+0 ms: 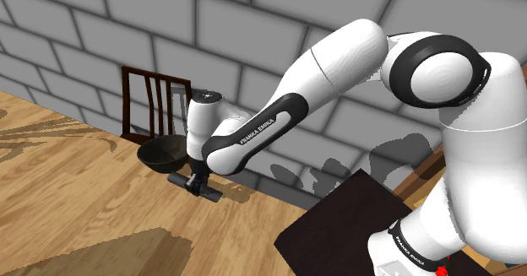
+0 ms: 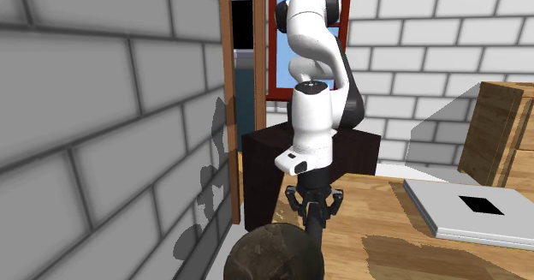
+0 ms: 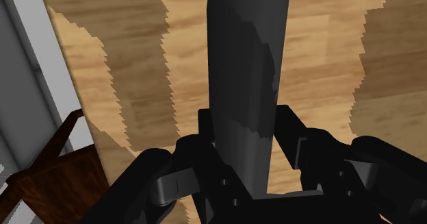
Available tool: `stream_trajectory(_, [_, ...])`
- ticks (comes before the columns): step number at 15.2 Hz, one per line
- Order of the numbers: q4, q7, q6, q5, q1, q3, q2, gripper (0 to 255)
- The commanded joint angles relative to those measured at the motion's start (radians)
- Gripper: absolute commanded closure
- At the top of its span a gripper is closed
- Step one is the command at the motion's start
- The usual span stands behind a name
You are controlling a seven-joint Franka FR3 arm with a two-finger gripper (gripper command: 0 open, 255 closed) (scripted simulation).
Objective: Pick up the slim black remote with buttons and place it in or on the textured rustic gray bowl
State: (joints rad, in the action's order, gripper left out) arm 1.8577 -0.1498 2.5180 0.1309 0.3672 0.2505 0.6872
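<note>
Gripper point(image 3: 246, 123) fingers point(image 3: 295, 132) clamped on the remote point(image 3: 246, 58), one finger on each long side; the remote is a slim dark slab, and its buttons can't be made out. It runs crosswise through the jaws, long end sticking out past the fingertips over the wooden table point(image 3: 123, 44). Shoulder view: gripper point(image 1: 196, 181) points down with the remote point(image 1: 211, 193) roughly level under it, just beside the bowl point(image 1: 160, 154) on the side toward the stand point(image 1: 338, 224). Remote is not in the bowl. Can't tell if it clears the tabletop point(image 1: 84, 207). Bowl is dark, rough-textured, upright, near the table's edge by the block wall point(image 1: 253, 29). Second exterior view: bowl point(image 2: 269, 257) is closest to the camera, gripper point(image 2: 313, 208) right behind it, and the remote's point(image 2: 313, 229) near end overlaps the bowl rim in the picture; can't tell whether they touch. Chair point(image 1: 150, 97), dark wood with a slatted back, stands behind the bowl against the wall; its corner point(image 3: 55, 168) shows beside the gripper in the wrist view. Flat pale slab point(image 2: 445, 210) with a black rectangle lies on the table point(image 2: 385, 244) well apart from the bowl, with a wooden cabinet point(image 2: 505, 133) beyond it. Stand point(image 2: 265, 163) is a dark box behind the bowl, arm rising off it.
</note>
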Motion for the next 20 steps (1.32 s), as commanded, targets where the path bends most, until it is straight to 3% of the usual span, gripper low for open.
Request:
stream_trajectory(1, [0.005, 0.001, -0.016, -0.005, -0.003, 0.005, -0.021, 255])
stream_trajectory(20, [0.013, 0.021, -0.192, -0.056, -0.036, 0.048, -0.208, 255])
